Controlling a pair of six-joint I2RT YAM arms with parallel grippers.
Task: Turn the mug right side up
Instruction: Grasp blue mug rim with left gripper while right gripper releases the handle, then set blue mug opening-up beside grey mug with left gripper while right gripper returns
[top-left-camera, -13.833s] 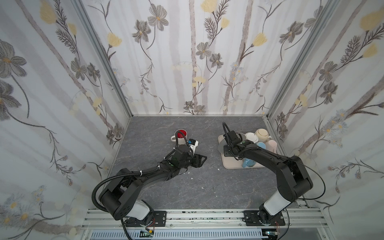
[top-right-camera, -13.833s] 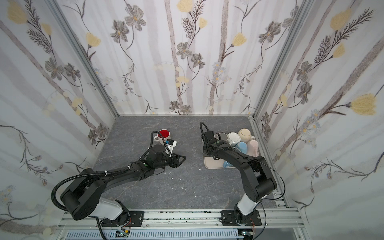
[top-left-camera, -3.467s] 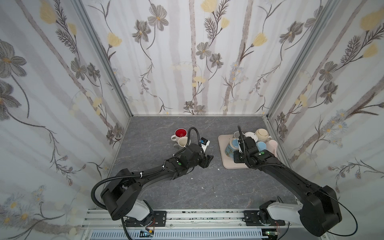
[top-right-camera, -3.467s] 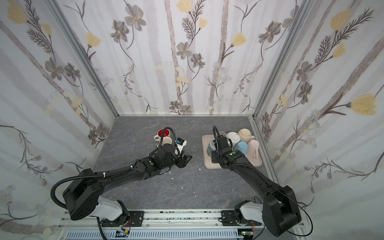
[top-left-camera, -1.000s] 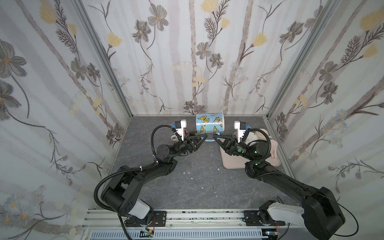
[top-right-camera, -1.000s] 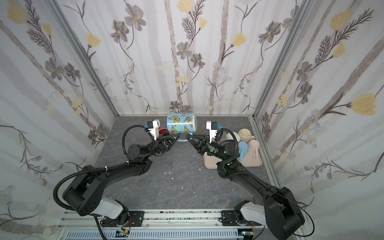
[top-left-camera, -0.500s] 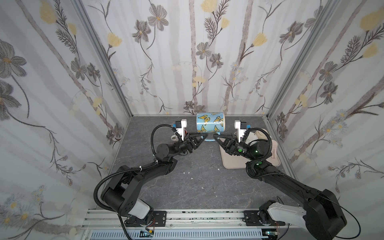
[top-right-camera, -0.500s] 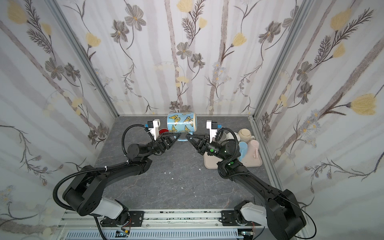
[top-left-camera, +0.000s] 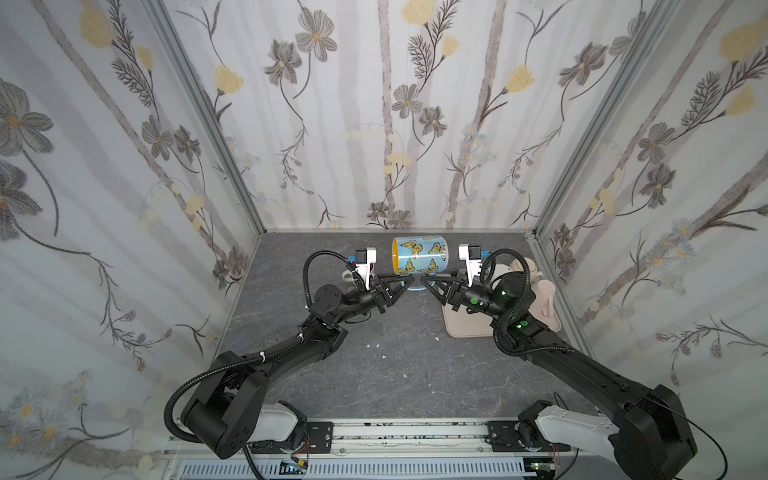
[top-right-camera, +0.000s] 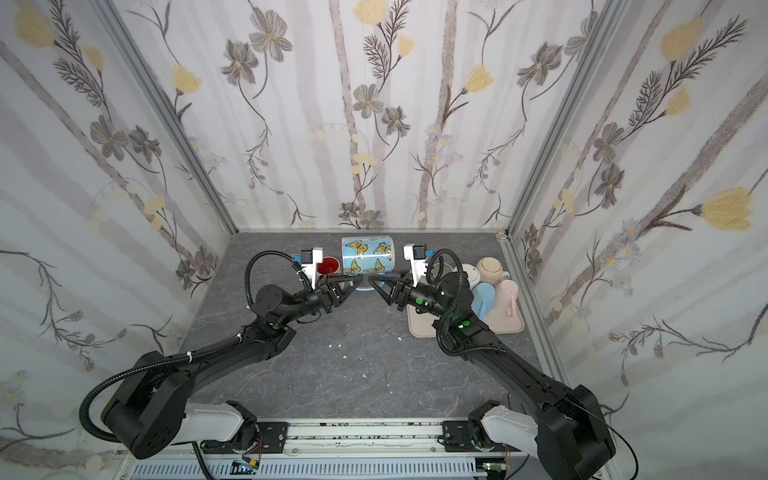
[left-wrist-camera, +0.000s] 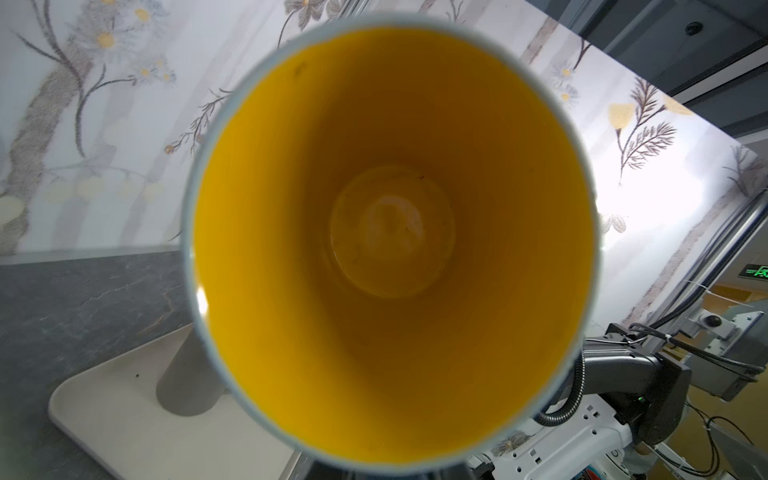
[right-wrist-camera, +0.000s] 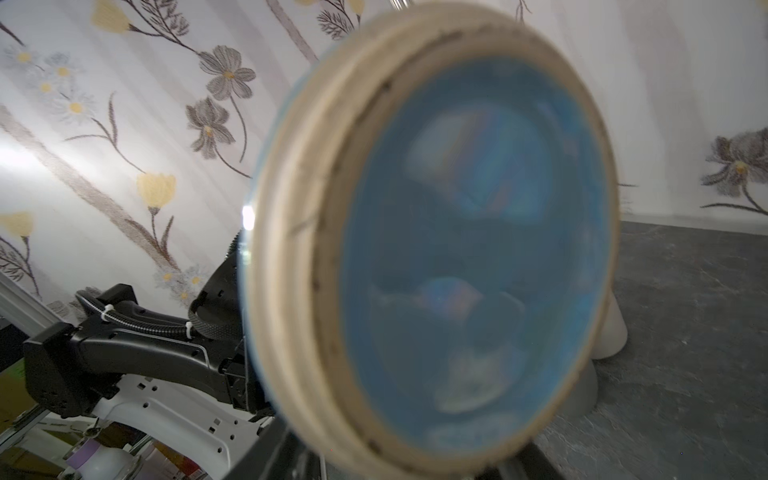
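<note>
The mug (top-left-camera: 419, 255) (top-right-camera: 368, 251) is blue with yellow butterflies. It hangs on its side high above the grey floor, with its mouth toward the left arm and its handle pointing down. My left gripper (top-left-camera: 405, 284) (top-right-camera: 351, 282) is shut on the handle from the left. My right gripper (top-left-camera: 424, 279) (top-right-camera: 371, 279) meets it from the right, its jaws parted around the same handle. The left wrist view looks straight into the mug's yellow inside (left-wrist-camera: 390, 232). The right wrist view is filled by the mug's unglazed base ring (right-wrist-camera: 436, 232).
A beige tray (top-left-camera: 465, 332) on the right holds a cream mug (top-right-camera: 490, 268), a light blue mug (top-right-camera: 484, 305) and a pink mug (top-right-camera: 509, 297), all upside down. A mug with a red inside (top-right-camera: 328, 266) stands behind the left gripper. White crumbs dot the floor.
Within the last second my left gripper closed on the mug's handle, then my right gripper's jaws parted. The mug has stayed at nearly the same height and place.
</note>
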